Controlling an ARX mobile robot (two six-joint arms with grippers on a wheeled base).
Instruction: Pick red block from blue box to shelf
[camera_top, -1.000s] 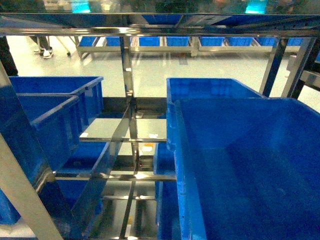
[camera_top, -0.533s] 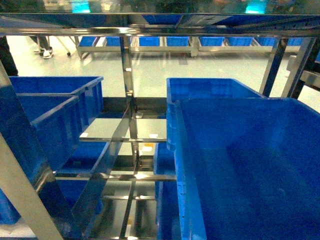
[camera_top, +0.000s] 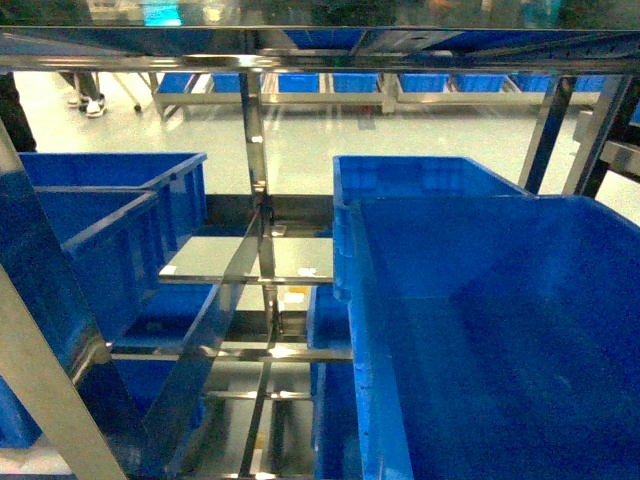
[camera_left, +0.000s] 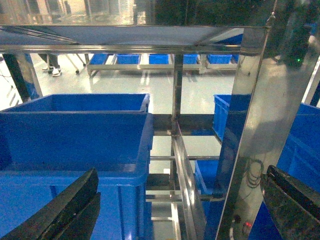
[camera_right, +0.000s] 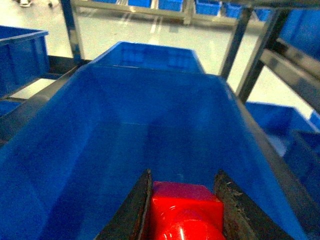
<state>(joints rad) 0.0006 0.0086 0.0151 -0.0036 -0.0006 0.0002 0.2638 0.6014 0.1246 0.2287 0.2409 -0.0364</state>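
Note:
In the right wrist view my right gripper (camera_right: 183, 200) is shut on the red block (camera_right: 186, 212), a glossy red cube pinched between the two dark fingers. It hangs over the inside of a deep royal-blue crate (camera_right: 125, 140) that sits on the shelf (camera_right: 75, 30). The left wrist view has my left gripper (camera_left: 180, 192) open and empty, its fingers (camera_left: 65, 210) spread wide before a steel upright of the shelf (camera_left: 255, 125). Neither gripper appears in the head view, which looks through the shelf (camera_top: 258, 180). The red block is out of view there.
Royal-blue crates fill the tier: a large one at right (camera_top: 500, 330), another behind it (camera_top: 420, 175), and two at left (camera_top: 90, 220). Steel rails (camera_top: 235, 350) span the gap between them. Beyond lie a pale floor, a low rack of crates (camera_top: 300, 85) and a person's feet (camera_top: 88, 100).

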